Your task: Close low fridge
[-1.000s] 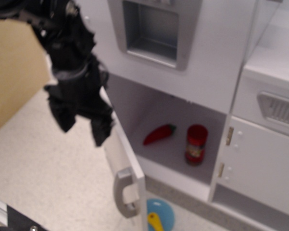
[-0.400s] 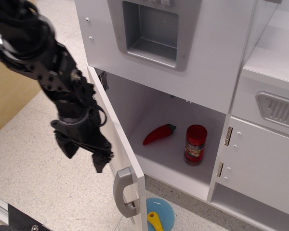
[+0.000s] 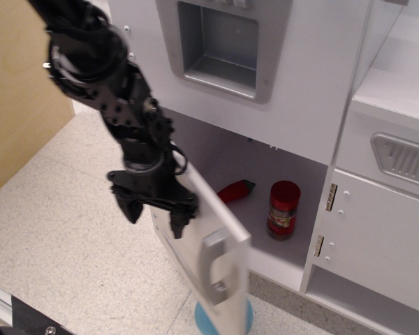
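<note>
In the single view, the low fridge (image 3: 265, 209) sits at lower centre, its door (image 3: 216, 262) partly swung, blurred. The pincer (image 3: 156, 211) hangs spread, holding nothing, seemingly pressed to the door's outer left face. Risk: it slips off the top edge, or the red jar (image 3: 284, 209) blocks closure.

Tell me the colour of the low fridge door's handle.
Grey handle, on the white door; observation.image view.
</note>
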You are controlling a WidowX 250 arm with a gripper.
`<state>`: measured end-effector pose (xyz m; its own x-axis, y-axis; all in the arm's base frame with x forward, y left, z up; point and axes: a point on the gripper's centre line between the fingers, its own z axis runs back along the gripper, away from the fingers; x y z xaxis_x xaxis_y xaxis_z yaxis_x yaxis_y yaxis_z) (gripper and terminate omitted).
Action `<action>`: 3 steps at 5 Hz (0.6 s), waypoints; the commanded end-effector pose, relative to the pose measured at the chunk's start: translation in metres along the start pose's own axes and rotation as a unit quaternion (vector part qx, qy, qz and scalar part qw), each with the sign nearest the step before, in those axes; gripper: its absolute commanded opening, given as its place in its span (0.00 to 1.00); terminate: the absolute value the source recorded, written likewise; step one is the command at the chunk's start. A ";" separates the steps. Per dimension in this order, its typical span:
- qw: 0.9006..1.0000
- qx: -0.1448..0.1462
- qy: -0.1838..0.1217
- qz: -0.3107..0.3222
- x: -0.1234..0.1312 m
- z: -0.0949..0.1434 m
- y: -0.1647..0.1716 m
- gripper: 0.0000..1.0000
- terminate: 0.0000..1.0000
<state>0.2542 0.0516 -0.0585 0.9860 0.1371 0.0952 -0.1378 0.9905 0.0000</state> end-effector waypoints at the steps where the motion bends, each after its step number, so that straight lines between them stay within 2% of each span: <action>1: 0.999 -0.003 -0.034 0.023 0.036 0.002 -0.023 1.00 0.00; 3: 0.997 -0.008 -0.063 0.048 0.059 0.000 -0.035 1.00 0.00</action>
<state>0.3058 0.0208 -0.0665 0.9555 0.2325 0.1816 -0.2320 0.9724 -0.0245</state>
